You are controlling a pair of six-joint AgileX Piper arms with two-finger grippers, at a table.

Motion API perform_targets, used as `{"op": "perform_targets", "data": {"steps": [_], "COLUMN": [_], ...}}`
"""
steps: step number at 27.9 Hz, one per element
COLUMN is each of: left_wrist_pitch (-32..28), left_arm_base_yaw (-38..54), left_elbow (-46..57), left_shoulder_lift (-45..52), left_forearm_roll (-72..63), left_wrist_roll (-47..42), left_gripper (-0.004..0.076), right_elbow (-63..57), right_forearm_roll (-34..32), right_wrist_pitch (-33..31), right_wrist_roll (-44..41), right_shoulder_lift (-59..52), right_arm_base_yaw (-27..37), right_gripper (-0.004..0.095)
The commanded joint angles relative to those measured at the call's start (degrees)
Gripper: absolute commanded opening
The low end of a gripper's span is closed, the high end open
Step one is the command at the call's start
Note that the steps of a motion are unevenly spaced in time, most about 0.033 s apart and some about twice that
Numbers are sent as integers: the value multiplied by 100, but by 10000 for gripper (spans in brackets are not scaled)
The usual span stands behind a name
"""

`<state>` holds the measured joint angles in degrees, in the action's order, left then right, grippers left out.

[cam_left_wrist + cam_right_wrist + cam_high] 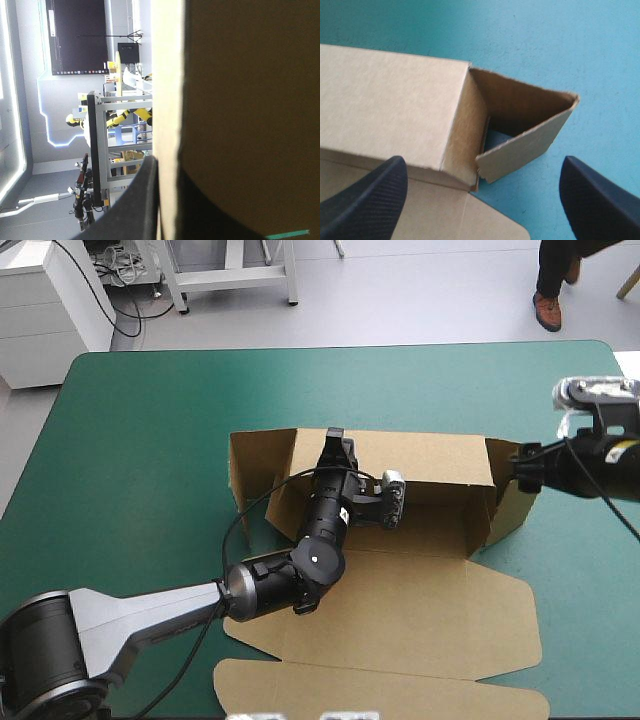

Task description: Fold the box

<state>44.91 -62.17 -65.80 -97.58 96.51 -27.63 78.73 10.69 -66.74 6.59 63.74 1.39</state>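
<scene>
Pinches far wall of box (420, 600) w/ left gripper (336, 444), fingers closed on it. Hangs right gripper (481, 167) wide open, empty, off R end. Lies long axis L-R.

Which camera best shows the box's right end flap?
Right wrist view: the slanted brown board end flap sits close ahead of the open right gripper. High view shows it small; left wrist view misses it.

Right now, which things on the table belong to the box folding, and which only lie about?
Job: brown box, far wall raised; left gripper, jaws shut on that wall; right gripper, jaws open by the end flap.
Lying about: nothing loose; only the teal-green cover.
</scene>
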Motion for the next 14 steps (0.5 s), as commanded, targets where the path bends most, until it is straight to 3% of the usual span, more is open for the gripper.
{"op": "perform_targets", "data": {"steps": [1, 9, 14], "left_wrist_pitch": [-245, -273, -273], "left_arm_base_yaw": [-74, -74, -74], "left_elbow": [-97, -97, -97], "left_shoulder_lift": [220, 220, 220], "left_forearm_roll": [136, 136, 136], "left_wrist_roll": [-38, -38, -38], "left_gripper": [-8, -8, -8], "right_elbow": [956, 2501, 2549], "right_forearm_roll": [-264, -624, -500], "right_wrist_pitch": [38, -12, -25], "right_wrist_roll": [-124, -234, -174], "right_shoulder_lift": [653, 2056, 2643], "right_arm_base_yaw": [16, 43, 497], "right_gripper": [767, 766, 766]}}
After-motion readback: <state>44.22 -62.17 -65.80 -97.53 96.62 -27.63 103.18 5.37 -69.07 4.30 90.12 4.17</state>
